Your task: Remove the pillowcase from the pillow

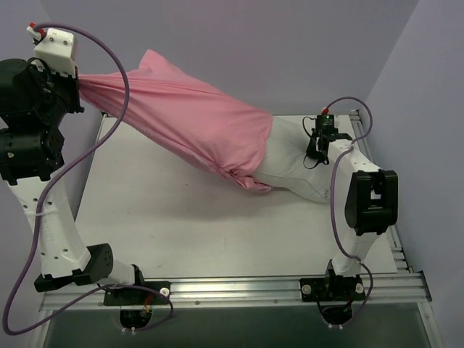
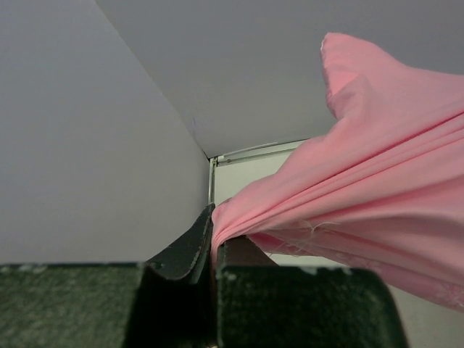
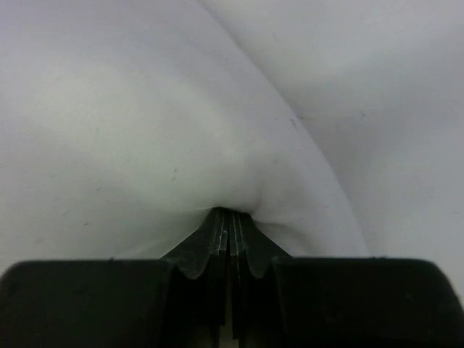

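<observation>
1. Top view: the pillowcase [image 1: 196, 123] is pulled into a taut band. It runs from high at the far left, clear of the tabletop [image 1: 181, 225], and slants down to the right. There its bunched mouth wraps the left part of the pillow [image 1: 297, 170]. The pillow's bare white end sticks out of that mouth and lies on the tabletop at the far right. The left jaws are raised at the far left and grip the pillowcase's narrow end. The right jaws are down on the pillow's bare end.
2. Left wrist view: the left jaws are pinched together with a gathered fold of pink fabric clamped between them. The cloth fans out to the right in tight pleats, and a loose corner stands up above them. A grey wall [image 2: 87, 145] is behind.
3. Right wrist view: the right jaws are closed tight on a small tuck of the pillow's off-white cloth. The pillow fills the view, with a few tiny dark specks on it.
</observation>
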`<control>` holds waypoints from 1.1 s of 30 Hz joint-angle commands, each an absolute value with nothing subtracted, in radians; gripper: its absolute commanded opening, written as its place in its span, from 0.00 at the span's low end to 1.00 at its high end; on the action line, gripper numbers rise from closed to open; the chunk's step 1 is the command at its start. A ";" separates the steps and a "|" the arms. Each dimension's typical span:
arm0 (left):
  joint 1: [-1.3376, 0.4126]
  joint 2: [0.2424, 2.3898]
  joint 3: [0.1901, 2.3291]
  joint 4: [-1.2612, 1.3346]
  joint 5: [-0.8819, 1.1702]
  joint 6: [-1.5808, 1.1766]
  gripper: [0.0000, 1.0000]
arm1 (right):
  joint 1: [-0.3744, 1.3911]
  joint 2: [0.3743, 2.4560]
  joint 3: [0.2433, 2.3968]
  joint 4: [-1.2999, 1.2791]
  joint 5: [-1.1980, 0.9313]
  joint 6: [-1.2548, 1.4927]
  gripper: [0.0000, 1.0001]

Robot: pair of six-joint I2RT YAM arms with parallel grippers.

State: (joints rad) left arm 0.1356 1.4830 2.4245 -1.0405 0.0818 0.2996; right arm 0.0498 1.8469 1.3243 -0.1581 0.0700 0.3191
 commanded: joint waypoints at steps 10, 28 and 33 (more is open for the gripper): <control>0.236 1.272 2.025 -0.600 0.155 0.209 0.02 | -0.031 1.984 1.197 -0.453 0.263 0.186 0.00; 0.238 1.163 1.425 -0.492 0.353 0.219 0.02 | 0.156 1.516 1.258 -0.416 0.017 0.229 0.57; 0.241 1.161 1.419 -0.489 0.342 0.227 0.02 | 0.164 1.398 1.230 -0.396 -0.182 0.203 0.99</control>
State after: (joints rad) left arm 0.2337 1.1847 1.3815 -0.5831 0.3229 0.2218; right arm 0.1631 1.4513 1.2377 -0.3824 -0.0280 0.2195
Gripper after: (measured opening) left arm 0.044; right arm 0.923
